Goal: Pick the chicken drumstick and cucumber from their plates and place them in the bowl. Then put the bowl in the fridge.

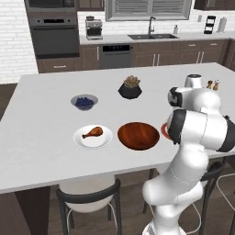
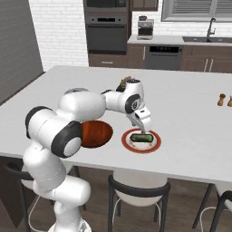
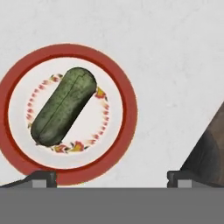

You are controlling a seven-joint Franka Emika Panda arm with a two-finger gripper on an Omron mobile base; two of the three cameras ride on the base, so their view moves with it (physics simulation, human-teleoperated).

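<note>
Hand view is looking almost straight down at the red-rimmed plate (image 3: 127, 109), with the cucumber (image 3: 63, 106) lying slantwise across its white middle. Two dark finger tips (image 3: 41, 178) are showing at the bottom edge, standing far apart with nothing between them; the gripper (image 3: 111, 179) is spread fully wide and is gripping nothing. One tip is sitting over the plate's red rim, the other off to the side next to a dark brown shape at the picture's edge.

From the right base view, the gripper (image 2: 144, 121) is hanging just above the cucumber (image 2: 141, 137), apart from it, fingers pointing down toward the red-rimmed plate (image 2: 153, 146). The arm is reaching forward from the base, the upper links bending over the counter (image 2: 190, 118) and the wrist tipping downward. The bowl (image 2: 97, 133) is sitting just beside the plate, partly hidden behind the elbow.

From the left base view, the bowl (image 1: 138, 136) is resting between the white plate (image 1: 104, 140) and the arm's white links. The chicken drumstick (image 1: 92, 132) is lying on that white plate. A small grey bowl of blueberries (image 1: 84, 102) and a black pot (image 1: 130, 88) are sitting farther back on the counter (image 1: 41, 110).
</note>
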